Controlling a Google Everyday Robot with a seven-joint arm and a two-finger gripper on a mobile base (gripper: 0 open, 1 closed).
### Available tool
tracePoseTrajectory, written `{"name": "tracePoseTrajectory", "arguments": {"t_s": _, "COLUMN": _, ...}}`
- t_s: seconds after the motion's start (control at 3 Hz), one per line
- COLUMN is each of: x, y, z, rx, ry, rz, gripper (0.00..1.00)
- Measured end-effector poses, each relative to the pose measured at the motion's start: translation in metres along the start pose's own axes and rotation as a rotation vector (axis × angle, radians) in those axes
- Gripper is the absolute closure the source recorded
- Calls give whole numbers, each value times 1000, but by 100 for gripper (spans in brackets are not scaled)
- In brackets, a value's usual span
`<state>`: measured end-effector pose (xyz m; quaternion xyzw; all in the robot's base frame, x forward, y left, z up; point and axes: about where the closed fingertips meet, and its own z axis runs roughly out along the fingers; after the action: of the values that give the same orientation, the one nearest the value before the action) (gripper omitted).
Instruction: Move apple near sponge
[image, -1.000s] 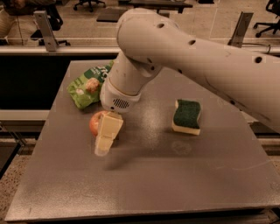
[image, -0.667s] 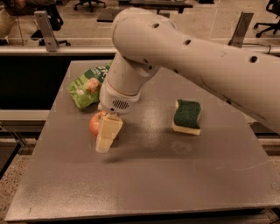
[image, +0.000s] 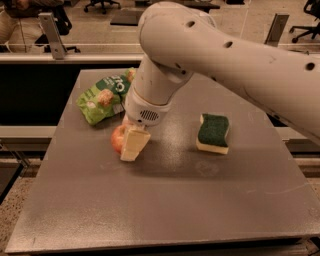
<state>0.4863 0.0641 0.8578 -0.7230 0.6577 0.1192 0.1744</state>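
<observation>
Well, the apple (image: 118, 139) sits well left of the sponge (image: 213, 133), moved only a little so far. The gripper (image: 129, 146) is down at the apple; I cannot tell if it holds it.

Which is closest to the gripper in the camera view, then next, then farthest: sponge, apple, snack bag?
From the gripper, left of table centre:
1. Apple, right against it on its left.
2. Snack bag, behind at the back left.
3. Sponge, off to the right.
</observation>
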Motion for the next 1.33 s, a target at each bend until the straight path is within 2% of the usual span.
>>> {"name": "tracePoseTrajectory", "arguments": {"t_s": 0.33, "x": 32, "y": -12, "z": -28, "rx": 68, "ry": 34, "rz": 61, "gripper": 92}}
{"name": "tracePoseTrajectory", "arguments": {"t_s": 0.67, "x": 69, "y": -23, "z": -47, "rx": 110, "ry": 66, "rz": 134, "gripper": 100}}
{"name": "tracePoseTrajectory", "arguments": {"t_s": 1.0, "x": 99, "y": -29, "z": -53, "rx": 130, "ry": 92, "rz": 194, "gripper": 100}}
{"name": "tracePoseTrajectory", "arguments": {"t_s": 1.33, "x": 120, "y": -33, "z": -54, "rx": 144, "ry": 121, "rz": 239, "gripper": 81}}
